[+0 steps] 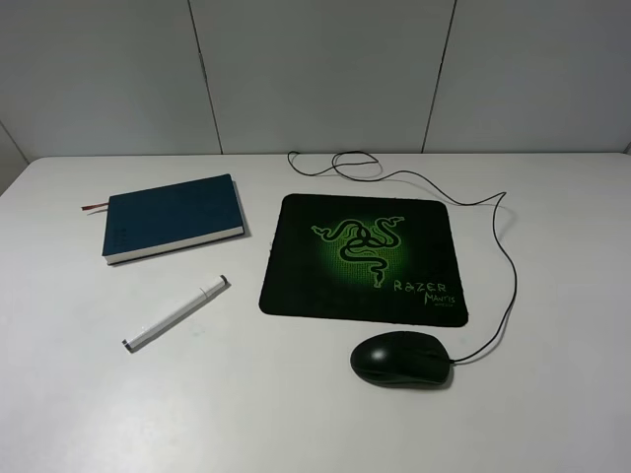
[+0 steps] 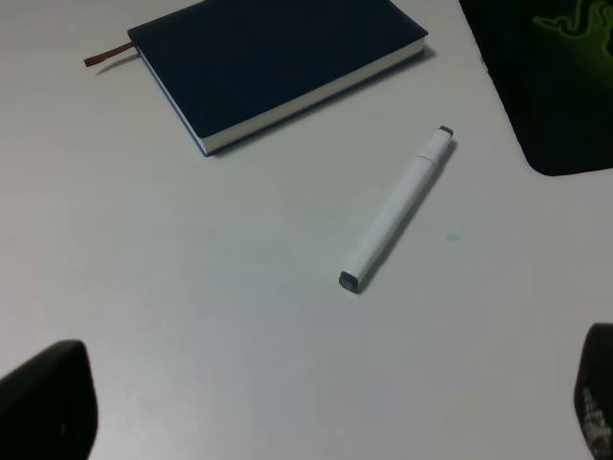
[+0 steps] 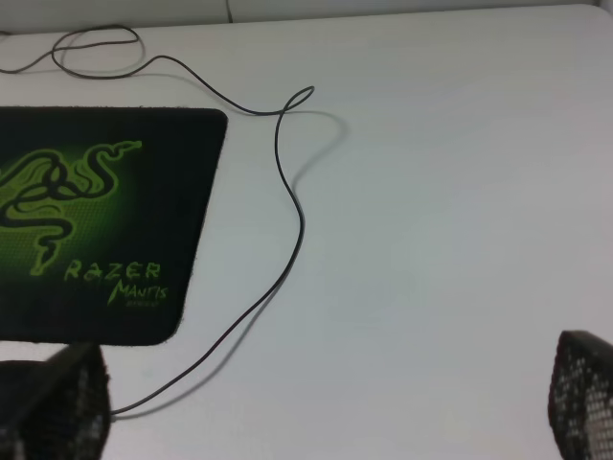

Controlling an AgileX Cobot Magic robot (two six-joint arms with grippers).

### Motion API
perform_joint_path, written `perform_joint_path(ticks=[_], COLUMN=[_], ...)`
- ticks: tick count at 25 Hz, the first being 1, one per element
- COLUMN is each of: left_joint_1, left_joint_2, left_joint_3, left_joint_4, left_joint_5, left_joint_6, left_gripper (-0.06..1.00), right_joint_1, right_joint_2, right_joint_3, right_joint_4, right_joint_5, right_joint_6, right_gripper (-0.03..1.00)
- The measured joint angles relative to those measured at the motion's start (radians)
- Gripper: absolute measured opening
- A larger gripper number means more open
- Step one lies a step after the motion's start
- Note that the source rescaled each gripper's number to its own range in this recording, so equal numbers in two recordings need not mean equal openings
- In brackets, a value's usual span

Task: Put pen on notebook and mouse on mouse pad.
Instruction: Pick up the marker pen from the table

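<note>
The white pen [image 1: 177,313] [image 2: 397,208] lies slanted on the table, in front of the dark blue notebook [image 1: 170,217] [image 2: 273,62]. Right of them lies the black mouse pad [image 1: 363,258] [image 3: 96,225] with its green logo. In front of the pad's right corner sits the black mouse [image 1: 401,359], which the right wrist view shows only in part. My left gripper [image 2: 321,412] hovers open above the table, short of the pen. My right gripper [image 3: 321,407] is open over bare table beside the pad. Neither arm shows in the exterior high view.
The mouse cable [image 1: 503,246] [image 3: 287,192] loops from the mouse around the pad's right side to the table's back edge. A red ribbon [image 1: 95,206] sticks out of the notebook's left end. A white panelled wall stands behind the white table [image 1: 552,414].
</note>
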Motion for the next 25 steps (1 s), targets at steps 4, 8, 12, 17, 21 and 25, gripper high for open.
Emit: perform_joint_path(ticks=[4,8,12,17,21,25], left_joint_1=[0.0,0.0,0.0,0.0,0.0,0.0], left_joint_2=[0.0,0.0,0.0,0.0,0.0,0.006], left_joint_3=[0.0,0.0,0.0,0.0,0.0,-0.022], left_joint_4=[0.0,0.0,0.0,0.0,0.004,0.004], left_joint_5=[0.0,0.0,0.0,0.0,0.0,0.012], left_joint_6=[0.0,-0.001,-0.001,-0.006,-0.019,-0.028], left_gripper=[1.0,1.0,1.0,1.0,1.0,1.0], right_joint_1=[0.0,0.0,0.0,0.0,0.0,0.0], right_joint_2=[0.0,0.0,0.0,0.0,0.0,0.0], right_joint_3=[0.0,0.0,0.0,0.0,0.0,0.0], right_joint_4=[0.0,0.0,0.0,0.0,0.0,0.0], right_joint_5=[0.0,0.0,0.0,0.0,0.0,0.0], right_joint_6=[0.0,0.0,0.0,0.0,0.0,0.0], right_gripper=[1.0,1.0,1.0,1.0,1.0,1.0])
